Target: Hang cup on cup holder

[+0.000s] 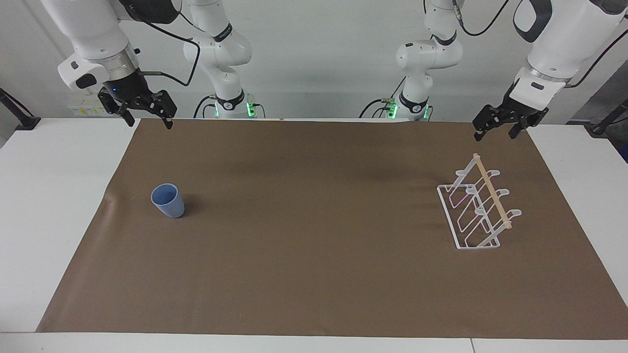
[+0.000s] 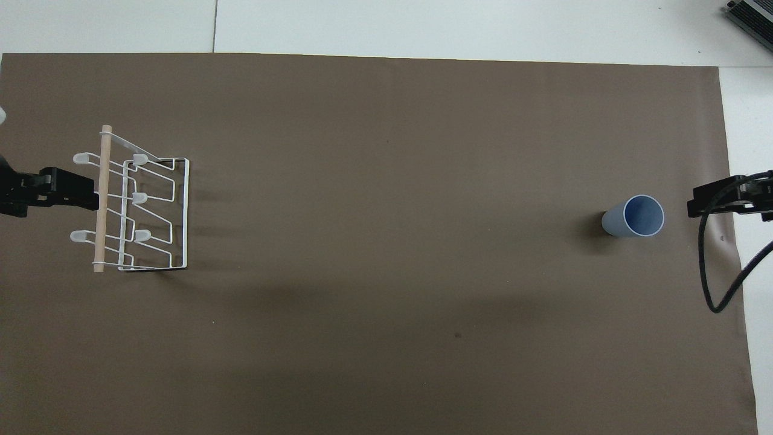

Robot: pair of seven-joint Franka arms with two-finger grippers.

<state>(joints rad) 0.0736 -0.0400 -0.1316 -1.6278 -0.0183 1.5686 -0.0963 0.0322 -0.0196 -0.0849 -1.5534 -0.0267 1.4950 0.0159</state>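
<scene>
The light-blue cup (image 1: 168, 201) stands upright with its rim up on the brown mat (image 1: 314, 245), toward the right arm's end; it also shows in the overhead view (image 2: 634, 216). The white wire cup holder (image 1: 478, 208) with a wooden rod on top stands on the mat toward the left arm's end, and shows in the overhead view (image 2: 142, 208). No cup hangs on it. My right gripper (image 1: 148, 120) hangs open and empty in the air, apart from the cup; its tip shows in the overhead view (image 2: 703, 202). My left gripper (image 1: 495, 132) hangs open and empty above the holder's end of the mat, and shows in the overhead view (image 2: 84, 194).
The brown mat covers most of the white table (image 1: 59, 196). A black cable (image 2: 709, 266) loops down from the right arm over the mat's edge. The arm bases stand at the table's robot-side edge.
</scene>
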